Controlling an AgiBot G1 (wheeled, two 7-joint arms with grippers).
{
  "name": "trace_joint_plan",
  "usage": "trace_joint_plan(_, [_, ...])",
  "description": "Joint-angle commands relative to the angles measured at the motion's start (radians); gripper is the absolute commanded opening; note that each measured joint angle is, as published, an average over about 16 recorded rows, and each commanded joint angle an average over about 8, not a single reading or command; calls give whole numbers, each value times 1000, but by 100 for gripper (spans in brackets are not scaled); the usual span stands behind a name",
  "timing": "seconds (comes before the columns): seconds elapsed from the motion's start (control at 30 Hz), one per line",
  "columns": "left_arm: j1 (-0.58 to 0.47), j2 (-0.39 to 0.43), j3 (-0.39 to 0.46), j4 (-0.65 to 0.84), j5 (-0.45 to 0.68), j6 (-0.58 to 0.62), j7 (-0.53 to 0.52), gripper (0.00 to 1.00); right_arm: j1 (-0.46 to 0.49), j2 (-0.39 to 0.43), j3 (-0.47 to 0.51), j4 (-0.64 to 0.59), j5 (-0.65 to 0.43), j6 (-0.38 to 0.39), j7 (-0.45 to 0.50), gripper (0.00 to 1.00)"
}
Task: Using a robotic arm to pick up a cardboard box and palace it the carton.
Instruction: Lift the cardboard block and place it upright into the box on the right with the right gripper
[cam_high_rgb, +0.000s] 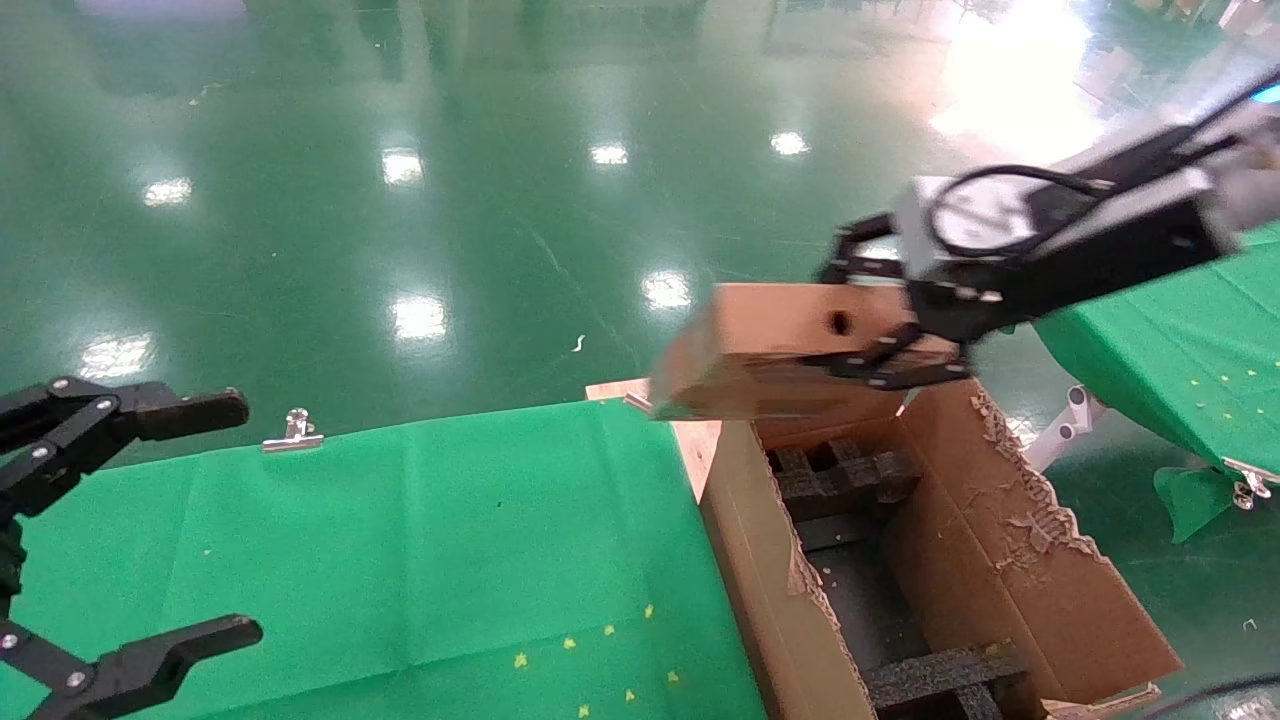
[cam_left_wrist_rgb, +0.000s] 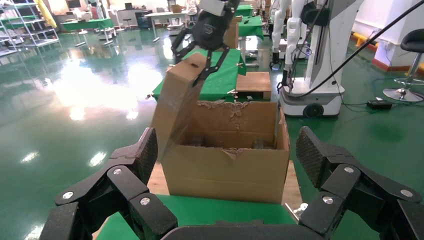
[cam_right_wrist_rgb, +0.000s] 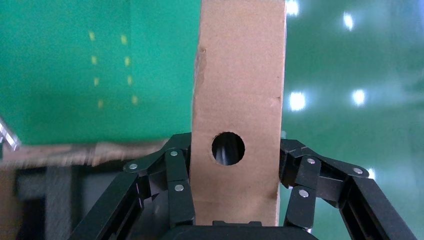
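One end effector, the right (cam_high_rgb: 885, 320), grips the cardboard box (cam_high_rgb: 770, 350) above the carton (cam_high_rgb: 1000, 520); the left end effector (cam_high_rgb: 150, 520) hangs released over the green surface (cam_high_rgb: 400, 540).

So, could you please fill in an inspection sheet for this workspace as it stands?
Surface: green-covered table, cloth held by a metal clip.
Job's things: cardboard box held in the air over the far end of the open carton; black foam inserts inside.
Clutter: nothing seen.
Grippers: right gripper shut on the cardboard box; left gripper open, idle above the table.
Cables: black cable looped on the right wrist.
Surroundings: glossy green floor; second green table to the right.
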Motion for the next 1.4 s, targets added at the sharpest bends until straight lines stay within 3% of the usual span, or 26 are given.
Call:
trace_joint_plan(0.03, [0,0,0,0,0,0,0,100,24,30,-36,-13,-3,0,-6,0])
trace_joint_plan(0.57, [0,0,1,0,-1,0,0,100,103,152,-281,-141,-6,2,-41,0])
trace_joint_plan(0.97, [0,0,1,0,-1,-1,1,100,102,163,-312,-166,23,14,-29,0])
trace_joint_plan(1.13, [0,0,1,1,-1,0,1,100,49,179,-316,-185,76,42,69,0])
trace_joint_plan(1.4, [0,0,1,1,-1,0,1,100,-62,215,-319,-186,162,168,338,0])
